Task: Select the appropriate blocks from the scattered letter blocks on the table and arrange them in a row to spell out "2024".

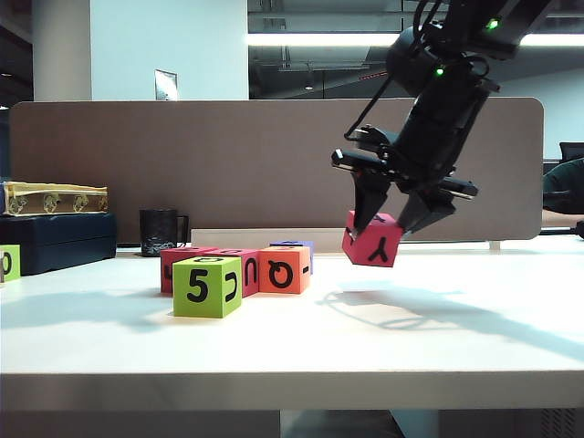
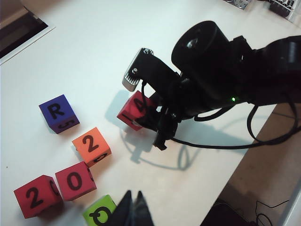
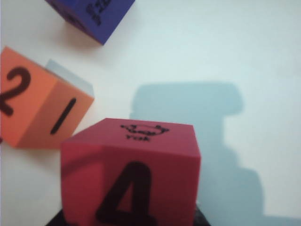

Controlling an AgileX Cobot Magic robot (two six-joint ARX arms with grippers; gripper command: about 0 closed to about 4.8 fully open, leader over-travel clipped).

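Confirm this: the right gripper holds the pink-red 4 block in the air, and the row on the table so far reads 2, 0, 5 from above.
Not quite. In the left wrist view the row reads 2, 0, 2, not 5. The right gripper does hold the pink-red 4 block above the table.

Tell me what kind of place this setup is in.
Most likely an office or lab workspace: a white table backed by a grey-brown desk divider, a black mug and stacked boxes at the back, and strip lighting overhead.
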